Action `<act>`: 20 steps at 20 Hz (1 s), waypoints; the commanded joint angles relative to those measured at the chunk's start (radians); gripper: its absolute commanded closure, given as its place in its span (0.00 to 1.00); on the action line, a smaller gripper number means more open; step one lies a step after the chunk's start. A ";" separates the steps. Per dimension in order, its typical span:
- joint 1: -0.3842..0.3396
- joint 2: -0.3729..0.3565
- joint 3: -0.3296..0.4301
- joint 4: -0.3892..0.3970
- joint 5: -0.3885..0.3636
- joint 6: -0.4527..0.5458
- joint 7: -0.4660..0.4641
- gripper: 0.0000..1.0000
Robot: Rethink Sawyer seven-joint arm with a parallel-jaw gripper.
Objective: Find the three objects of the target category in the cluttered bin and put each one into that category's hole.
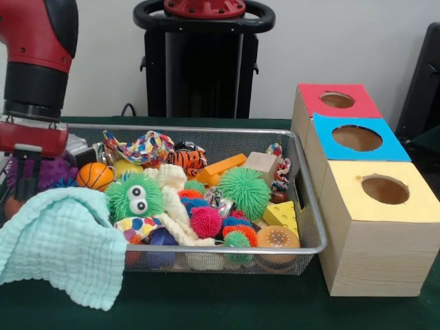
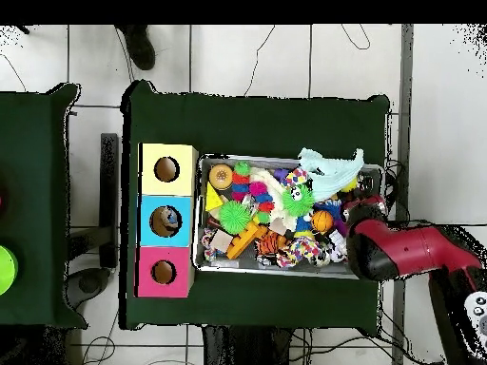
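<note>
A wire mesh bin (image 1: 311, 206) (image 2: 202, 214) holds a heap of toys: a green fuzzy monster with eyes (image 1: 134, 196), a green spiky ball (image 1: 244, 190), a pink spiky ball (image 1: 206, 222), a small basketball (image 1: 94, 176), a cheese wedge (image 1: 282, 214) and a striped tiger (image 1: 187, 159). A mint cloth (image 1: 62, 240) (image 2: 328, 171) drapes over the bin's front left corner. My gripper (image 1: 27, 192) (image 2: 357, 204) reaches down at its upper edge. The fingers stand close together on the cloth, tips hidden behind it.
Three wooden boxes stand in a row beside the bin, each with a round hole: red top (image 1: 337, 100) (image 2: 164, 273), blue top (image 1: 357, 138) (image 2: 165, 220), yellow top (image 1: 385, 190) (image 2: 166, 169). A purple spiky ball (image 1: 51, 172) lies just behind the gripper.
</note>
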 commanded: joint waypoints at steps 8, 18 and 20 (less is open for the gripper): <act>-0.187 0.193 0.321 0.171 0.036 0.085 -0.227 1.00; -0.268 0.295 0.412 0.199 0.051 0.105 -0.250 1.00; -0.227 0.241 0.362 0.195 0.027 0.094 -0.197 1.00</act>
